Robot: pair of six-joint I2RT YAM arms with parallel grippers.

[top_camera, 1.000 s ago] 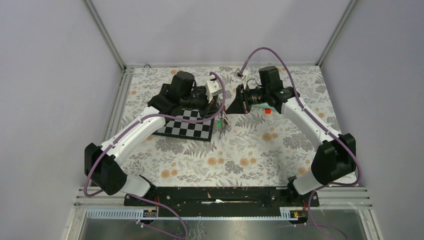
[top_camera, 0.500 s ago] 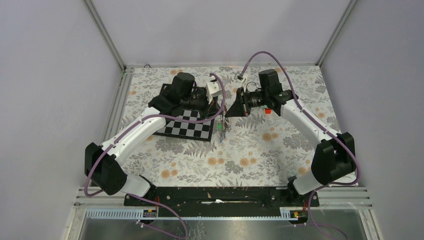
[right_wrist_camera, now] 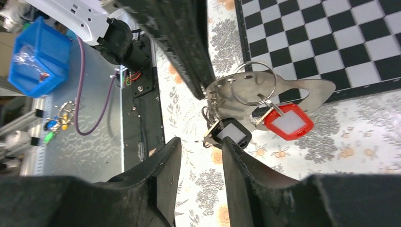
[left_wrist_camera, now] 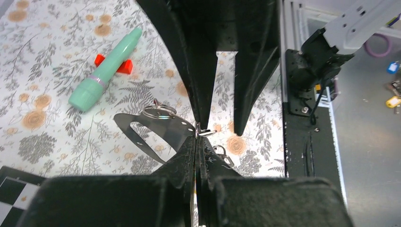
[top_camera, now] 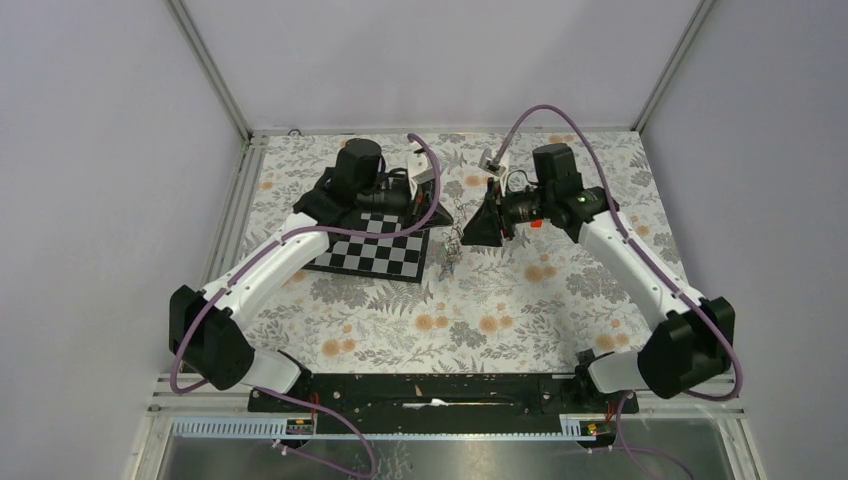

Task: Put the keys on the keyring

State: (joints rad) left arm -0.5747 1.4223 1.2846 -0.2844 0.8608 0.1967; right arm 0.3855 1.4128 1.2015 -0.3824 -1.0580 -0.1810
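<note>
left pincer (left_wrist_camera: 196,137) clamped shut on the keyring (left_wrist_camera: 156,124), holding it over the counter (top_camera: 500,300). red-tagged key (right_wrist_camera: 288,121) and black-tagged key (right_wrist_camera: 231,135) hang off it on split rings. right pincer (right_wrist_camera: 201,141) sits at its 4 o'clock in top view, jaws apart, gripping nothing. checkerboard (top_camera: 375,250) at its 9 o'clock.

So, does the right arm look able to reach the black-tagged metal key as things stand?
Probably yes: the right gripper has its jaws open, and the small metal key with the black plastic tag hangs just past their tips, nothing between.
</note>
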